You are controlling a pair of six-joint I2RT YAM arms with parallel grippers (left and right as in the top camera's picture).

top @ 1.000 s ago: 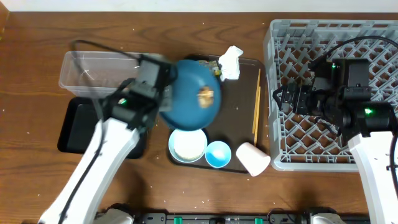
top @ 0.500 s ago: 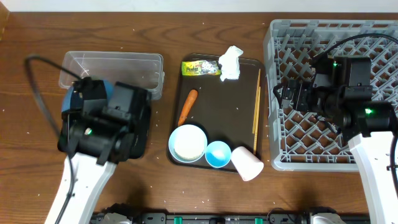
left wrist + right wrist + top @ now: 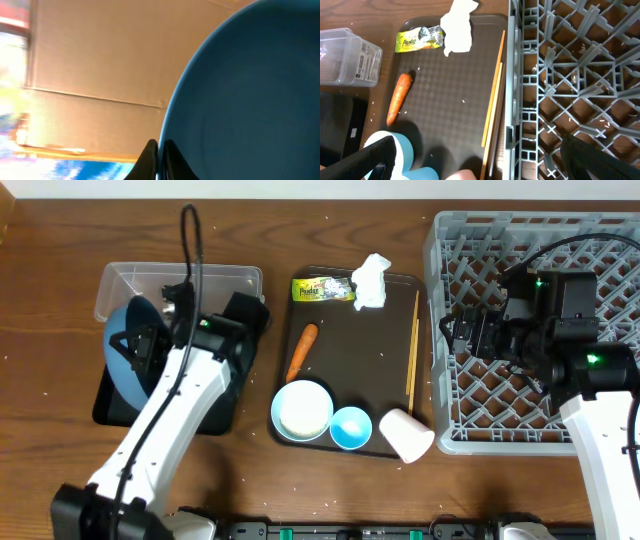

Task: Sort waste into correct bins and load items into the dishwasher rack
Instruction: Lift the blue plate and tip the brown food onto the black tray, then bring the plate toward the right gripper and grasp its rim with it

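Left end effector [image 3: 160,148]: nearly closed, fingers pinching the rim of the dark blue plate [image 3: 122,352]. The plate stands tilted on edge at the left of the overhead frame, over the junction of the clear tub [image 3: 205,284] and black tray [image 3: 108,398]; contact with either cannot be determined.

Right end effector [image 3: 479,145]: spread wide, holding nothing, over the left edge of the dishwasher rack [image 3: 600,240].

Count on the serving tray [image 3: 385,385]:
- one carrot [image 3: 302,351]
- one wrapper [image 3: 322,289]
- one tissue [image 3: 371,280]
- two chopsticks [image 3: 412,350]
- one white bowl [image 3: 302,410]
- one blue cup [image 3: 350,427]

One pinkish cup [image 3: 407,435] lies tipped at the tray's lower right corner.

Only the left wrist view shows the pinch on the rim.
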